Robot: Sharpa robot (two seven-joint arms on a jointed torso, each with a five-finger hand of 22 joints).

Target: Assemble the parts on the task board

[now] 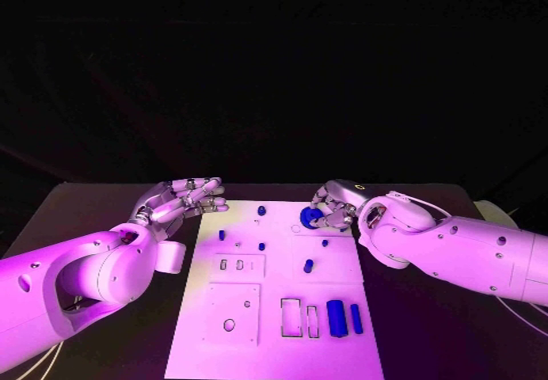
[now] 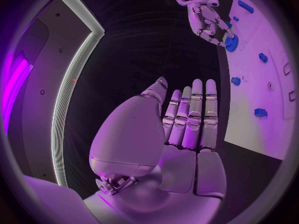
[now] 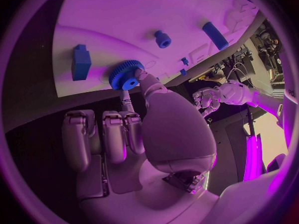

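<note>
- Head view: the task board (image 1: 274, 317) lay in the middle of the black table (image 1: 103, 214). The right hand (image 1: 331, 207) was at the board's far right corner, its fingers around a blue gear (image 1: 308, 218) there. The left hand (image 1: 183, 202) hung just off the board's far left corner, fingers loosely spread and holding nothing. Other blue parts lay about the board: a small peg (image 1: 261, 210) at the far edge, another part (image 1: 308, 266) near the middle, and a large block (image 1: 336, 317) beside a thinner bar (image 1: 356, 317) at the near right.
- Left wrist view: the left hand (image 2: 187, 129) was released, fingers straight and side by side, apart from the board (image 2: 274, 99). Across the way the right hand (image 2: 209, 22) touched the gear (image 2: 231, 44).
- Right wrist view: the right hand (image 3: 149, 129) pinched the toothed gear (image 3: 126, 74) between thumb and a fingertip, at the board's (image 3: 124, 15) edge. A blue block (image 3: 81, 62) stood just beside the gear; a short peg (image 3: 163, 39) and a long bar (image 3: 215, 35) lay farther on.
</note>
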